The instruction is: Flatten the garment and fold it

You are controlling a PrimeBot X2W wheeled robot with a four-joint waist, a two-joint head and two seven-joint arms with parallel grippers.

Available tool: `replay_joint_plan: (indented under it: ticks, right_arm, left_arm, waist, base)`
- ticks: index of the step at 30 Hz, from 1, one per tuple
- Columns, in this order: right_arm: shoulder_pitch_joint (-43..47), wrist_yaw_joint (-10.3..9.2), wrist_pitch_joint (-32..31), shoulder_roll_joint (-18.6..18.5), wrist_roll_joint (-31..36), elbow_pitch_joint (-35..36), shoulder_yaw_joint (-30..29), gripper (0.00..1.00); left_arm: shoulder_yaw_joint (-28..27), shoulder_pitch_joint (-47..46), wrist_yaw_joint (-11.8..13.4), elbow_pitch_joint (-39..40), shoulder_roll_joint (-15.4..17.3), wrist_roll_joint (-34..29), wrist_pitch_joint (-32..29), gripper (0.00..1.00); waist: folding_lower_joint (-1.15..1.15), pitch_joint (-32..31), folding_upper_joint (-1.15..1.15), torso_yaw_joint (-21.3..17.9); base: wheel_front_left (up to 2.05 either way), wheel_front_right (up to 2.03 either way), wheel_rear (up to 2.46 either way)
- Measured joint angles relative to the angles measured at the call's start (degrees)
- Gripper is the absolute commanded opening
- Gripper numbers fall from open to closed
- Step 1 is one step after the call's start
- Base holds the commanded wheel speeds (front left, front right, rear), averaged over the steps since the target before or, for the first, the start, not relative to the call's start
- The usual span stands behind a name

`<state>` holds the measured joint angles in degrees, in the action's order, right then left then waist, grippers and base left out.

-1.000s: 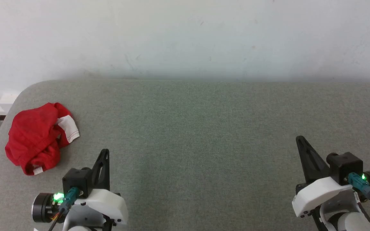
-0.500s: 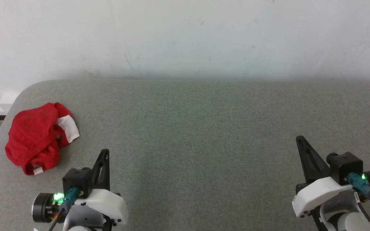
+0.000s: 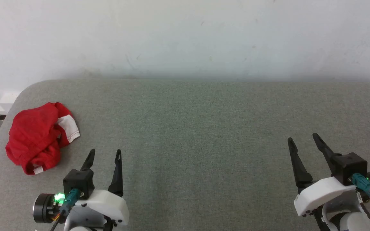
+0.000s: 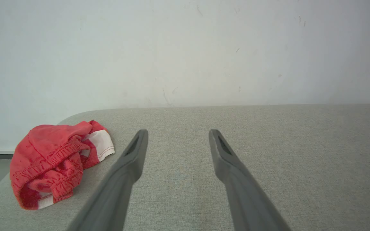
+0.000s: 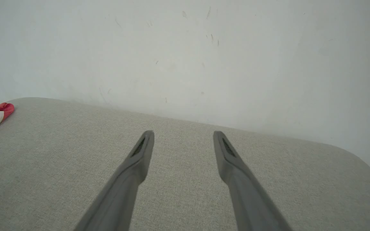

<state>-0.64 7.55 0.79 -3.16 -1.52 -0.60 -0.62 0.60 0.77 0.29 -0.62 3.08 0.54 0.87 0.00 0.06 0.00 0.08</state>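
Head view: the garment (image 3: 39,136) lies crumpled near the left edge of the surface (image 3: 204,128), apart from the left claw (image 3: 105,150) and right claw (image 3: 302,137), both spread wide and empty; the left would best pinch the waistband, not the bunch.

The garment (image 3: 37,138) lies bunched in a heap to my left, near the rounded corner of the grey table (image 3: 204,128) — red, gathered waistband showing, white hem band folded outward.
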Motion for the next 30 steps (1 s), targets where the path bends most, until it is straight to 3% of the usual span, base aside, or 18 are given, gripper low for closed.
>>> replay_joint_plan:
  ticks: [14,30]
  right_arm:
    - [0.70,0.00,1.80,0.01,-0.60,-0.15,-0.07,1.00]
    - [2.03,0.00,3.55,0.01,-3.11,-0.96,0.38,1.00]
  left_arm:
    - [0.48,0.43,0.79,-0.08,0.00,0.94,1.59,1.00]
    - [0.49,1.87,0.85,0.26,0.00,1.08,3.39,1.00]
  waist:
    - [0.00,-0.70,-0.01,1.94]
    - [0.00,-1.87,-0.01,7.57]
  base:
    - [0.00,0.00,0.00]
    - [0.00,0.00,0.00]
